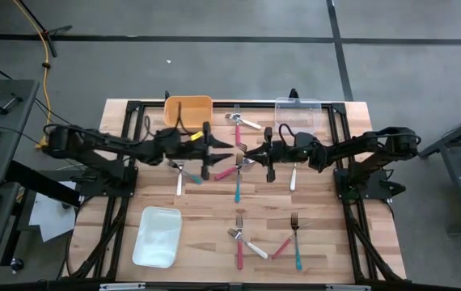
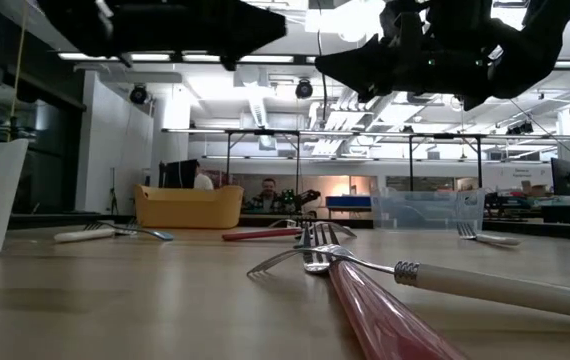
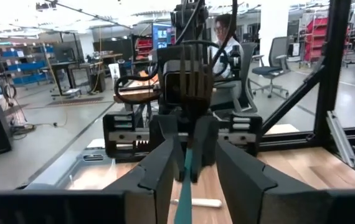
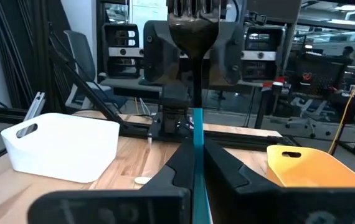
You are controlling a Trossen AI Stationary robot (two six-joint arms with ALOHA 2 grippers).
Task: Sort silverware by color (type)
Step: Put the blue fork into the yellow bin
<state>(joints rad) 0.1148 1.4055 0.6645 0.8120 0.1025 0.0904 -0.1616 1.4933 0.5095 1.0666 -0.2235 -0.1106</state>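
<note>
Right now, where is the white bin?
High view: the white bin sits at the table's front-left corner, left of the fork cluster, apart from both arms.

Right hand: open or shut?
Shut: right hand clamps a teal fork, fingers against its handle, tines pointing up.

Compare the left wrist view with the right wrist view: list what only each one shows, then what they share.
Only the left wrist view: a person seated just beyond the table.

Only the right wrist view: the white bin and the orange bin, both on the table.

Both: a fork with a teal handle standing upright at that arm's own gripper. There is a teal fork at the left gripper, and the same teal fork is clamped in the right gripper. In each view the other arm faces the camera across the wood.
</note>
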